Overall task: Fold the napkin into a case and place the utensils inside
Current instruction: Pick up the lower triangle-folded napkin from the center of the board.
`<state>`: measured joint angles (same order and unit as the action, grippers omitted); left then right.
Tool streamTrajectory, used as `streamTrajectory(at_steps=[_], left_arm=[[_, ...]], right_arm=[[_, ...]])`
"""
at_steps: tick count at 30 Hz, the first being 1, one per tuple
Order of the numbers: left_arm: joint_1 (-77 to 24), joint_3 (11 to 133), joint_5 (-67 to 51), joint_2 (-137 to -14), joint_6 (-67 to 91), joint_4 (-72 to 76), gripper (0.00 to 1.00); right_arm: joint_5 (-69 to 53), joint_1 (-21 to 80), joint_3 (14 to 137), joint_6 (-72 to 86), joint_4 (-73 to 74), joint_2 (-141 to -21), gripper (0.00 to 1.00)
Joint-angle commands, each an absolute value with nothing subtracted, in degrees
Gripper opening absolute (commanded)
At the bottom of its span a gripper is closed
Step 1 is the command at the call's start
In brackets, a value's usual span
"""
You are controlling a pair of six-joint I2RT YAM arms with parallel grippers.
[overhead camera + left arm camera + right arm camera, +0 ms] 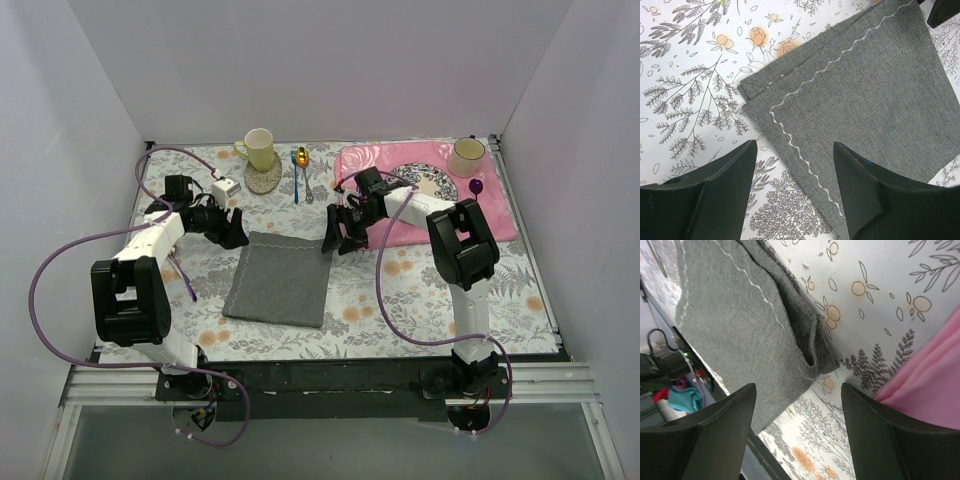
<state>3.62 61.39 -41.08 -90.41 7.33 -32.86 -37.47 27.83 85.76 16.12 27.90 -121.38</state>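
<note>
The dark grey napkin [280,280] lies folded flat in the middle of the table, its white zigzag stitching [810,85] showing. My left gripper [235,228] hovers open over its far left corner, and the napkin's edge [805,165] runs between the fingers [795,145]. At the far right corner my right gripper [340,232] also stands open with nothing in it [798,386]. The layered napkin corner [812,357] gapes slightly just ahead of it. A spoon with a gold-orange bowl lies at the back beside a blue-handled utensil [298,172].
A yellow mug [259,148] on a coaster stands at the back left. The pink placemat [500,215] at the back right carries a plate [425,182], a cup [467,155] and a purple utensil [476,188]. White walls enclose the table.
</note>
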Motion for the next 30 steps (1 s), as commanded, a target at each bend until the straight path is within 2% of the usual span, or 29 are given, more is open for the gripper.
streamTrajectory(at_steps=[1,8,11,12,14,15,17,18,21,30], left_arm=[[3.7,60.6,-41.7,-87.3,6.9,-31.7,0.62],[3.7,60.8,-41.3,-87.6,6.7,-31.6,0.62],[3.7,61.3,-41.3,-87.9,6.8,-31.5,0.62],[3.6,61.2,-41.1,-88.0,6.8,-31.4,0.62],[3.7,61.1,-40.7,-88.3,6.9,-30.9,0.62],[3.7,61.1,-40.6,-88.5,7.3,-30.8,0.62],[3.9,61.3,-40.9,-89.0,7.7,-30.8,0.62],[4.0,61.5,-41.0,-89.2,8.2,-30.8,0.62],[4.1,62.2,-41.5,-89.6,8.4,-30.9,0.62],[4.3,60.8,-40.5,-88.5,9.0,-30.4,0.63]], right_arm=[[-41.1,27.8,84.8,22.1,22.8,-122.9,0.76],[-42.3,27.3,85.1,25.0,19.4,-125.4,0.73],[-42.4,26.9,85.3,23.8,18.5,-126.1,0.66],[-42.2,26.8,85.3,23.2,17.7,-126.0,0.59],[-42.7,26.6,85.1,21.9,16.1,-125.6,0.53],[-43.0,26.5,85.2,20.8,15.5,-125.4,0.44],[-43.4,26.5,85.4,19.4,14.3,-125.1,0.35],[-43.9,26.5,85.3,17.7,13.7,-125.0,0.21],[-45.3,26.7,85.8,14.8,13.1,-124.7,0.02],[-44.3,29.7,83.2,2.4,10.9,-119.8,0.01]])
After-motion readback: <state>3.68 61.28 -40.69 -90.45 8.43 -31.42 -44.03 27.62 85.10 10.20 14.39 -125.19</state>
